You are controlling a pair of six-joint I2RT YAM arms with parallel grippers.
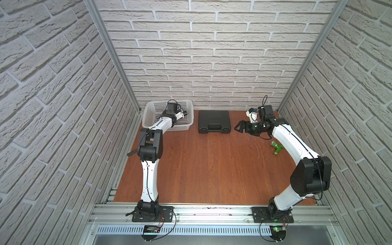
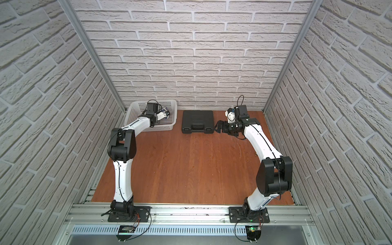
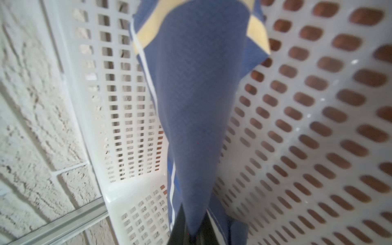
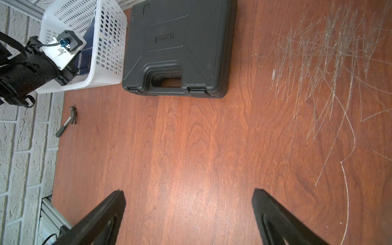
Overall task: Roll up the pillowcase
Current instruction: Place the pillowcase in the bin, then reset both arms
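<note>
The pillowcase [image 3: 195,95] is a blue cloth with white lines and a yellow band. It hangs bunched inside the white perforated basket [image 3: 127,106], and my left gripper [image 3: 194,233] is shut on its upper end. In both top views the left arm reaches down into the basket [image 1: 148,110] at the back left, with the wrist hiding the cloth. A patch of blue shows through the basket wall [image 4: 106,80] in the right wrist view. My right gripper [image 1: 238,127] [image 4: 188,192] is open and empty, hovering above bare wood at the back right, next to the black case.
A closed black tool case [image 1: 214,122] [image 4: 176,48] lies at the back centre beside the basket. A green fitting [image 1: 276,147] lies under the right arm. A small hammer [image 4: 67,122] lies by the left wall. Brick-pattern walls enclose three sides.
</note>
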